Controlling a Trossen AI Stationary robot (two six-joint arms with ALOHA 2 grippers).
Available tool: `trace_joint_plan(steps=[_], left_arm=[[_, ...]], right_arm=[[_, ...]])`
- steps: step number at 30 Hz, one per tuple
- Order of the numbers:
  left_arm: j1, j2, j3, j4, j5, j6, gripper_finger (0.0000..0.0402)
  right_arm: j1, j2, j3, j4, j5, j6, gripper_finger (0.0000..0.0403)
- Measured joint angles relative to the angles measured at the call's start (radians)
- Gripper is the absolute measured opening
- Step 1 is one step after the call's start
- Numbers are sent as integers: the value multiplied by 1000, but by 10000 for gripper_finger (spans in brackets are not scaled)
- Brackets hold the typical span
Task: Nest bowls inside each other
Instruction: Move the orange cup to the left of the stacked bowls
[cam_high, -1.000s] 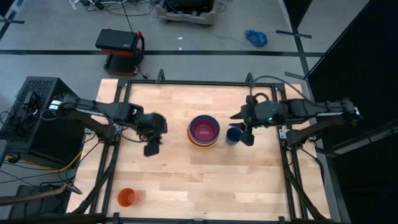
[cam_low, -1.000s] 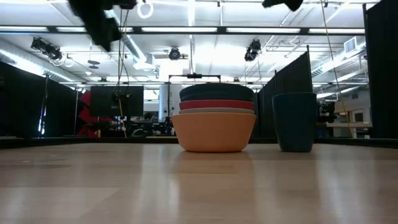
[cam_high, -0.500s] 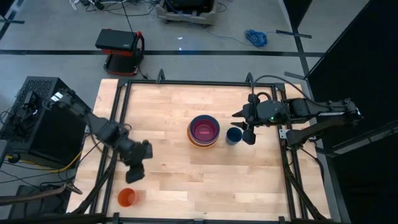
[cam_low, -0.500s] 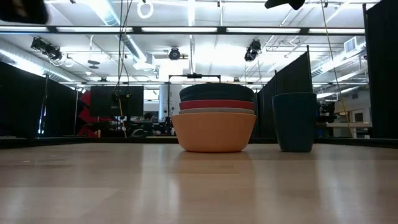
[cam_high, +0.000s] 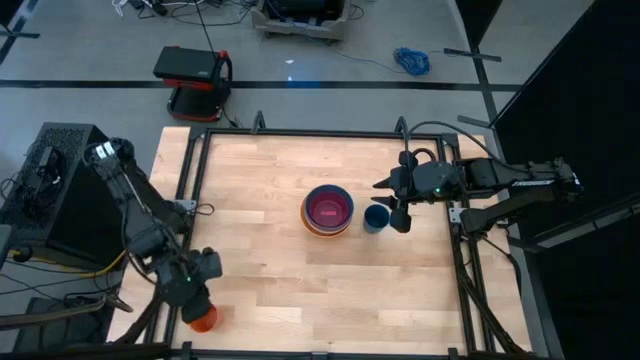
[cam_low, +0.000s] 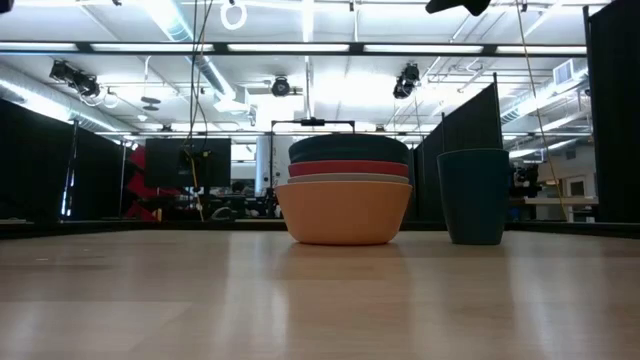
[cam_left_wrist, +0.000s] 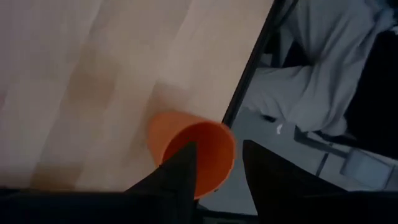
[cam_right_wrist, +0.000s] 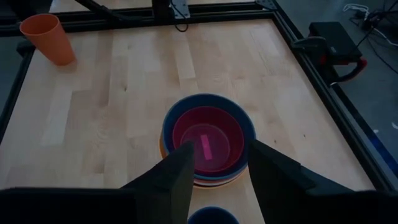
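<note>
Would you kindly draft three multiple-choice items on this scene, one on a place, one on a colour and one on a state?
1. Where does the dark-blue cup stand?
A. beside the stack of bowls, on the right arm's side
B. inside the stack
C. at the table's left front corner

2. What colour is the innermost bowl of the stack?
A. pale white-blue
B. pink
C. orange

3. How do the left gripper jaws stand?
A. shut tight on nothing
B. clamped on a bowl's rim
C. open, over the orange cup

Answers:
1 A: the high view shows it just right of the stack, under the right gripper.
2 B: the right wrist view looks into a pink bowl.
3 C: the left wrist view shows a gap between the fingers, with the cup's mouth behind it.
</note>
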Motion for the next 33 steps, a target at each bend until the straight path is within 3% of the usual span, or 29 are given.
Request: trace_joint_plan(steps=[6,17,33], left_arm=[[-82,72,0,-36,-14,-92,130],[-89,162,0,-62,-1,-96,198],[-82,179,-74,-82,39,-91,72]], right_arm=[[0,0,0,0,0,1,147],[0,0,0,1,0,5,171],[1,0,0,0,-6,-2,135]])
